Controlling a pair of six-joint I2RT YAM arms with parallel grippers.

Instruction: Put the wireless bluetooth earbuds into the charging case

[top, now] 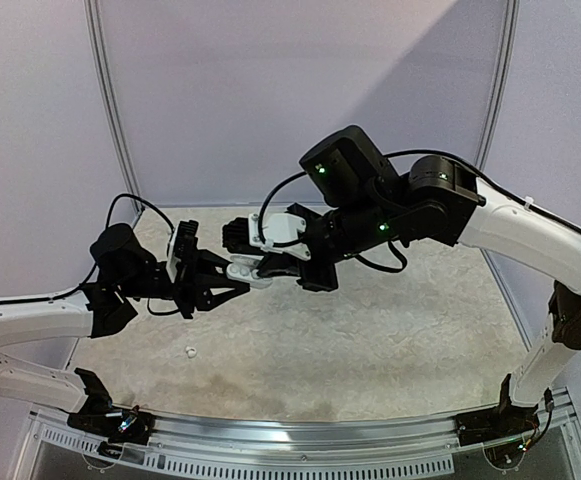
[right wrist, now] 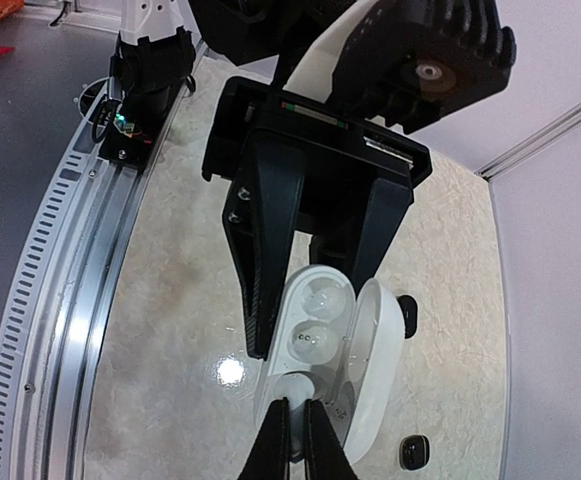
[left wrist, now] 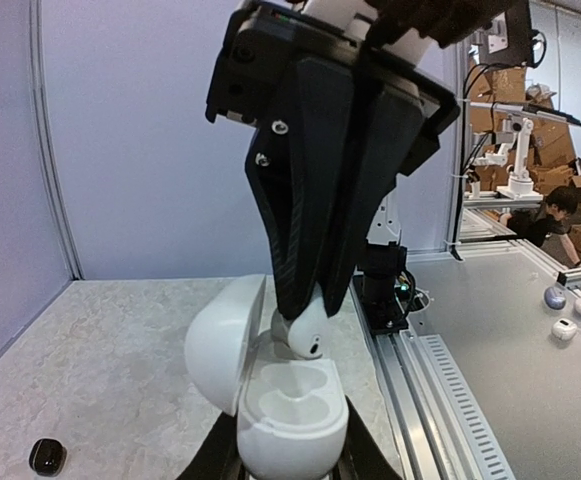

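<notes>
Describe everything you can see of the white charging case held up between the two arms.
The charging case is glossy white plastic, pebble-shaped, its hinged lid swung open sideways. Two moulded wells show inside. The left pincer grips its base, holding it above the table. The right pincer, shut on a white earbud, poises it just over the wells; contact is unclear.

Both arms meet in mid-air, grippers nose to nose.
The left arm [top: 30,320] reaches in low from the left, its left gripper [top: 222,287] clamped on the charging case [top: 242,270]. The right arm [top: 530,235] arches over from the right with its wrist bent down, and the right gripper [top: 272,266] is pinched tight on a white earbud [left wrist: 305,338].
</notes>
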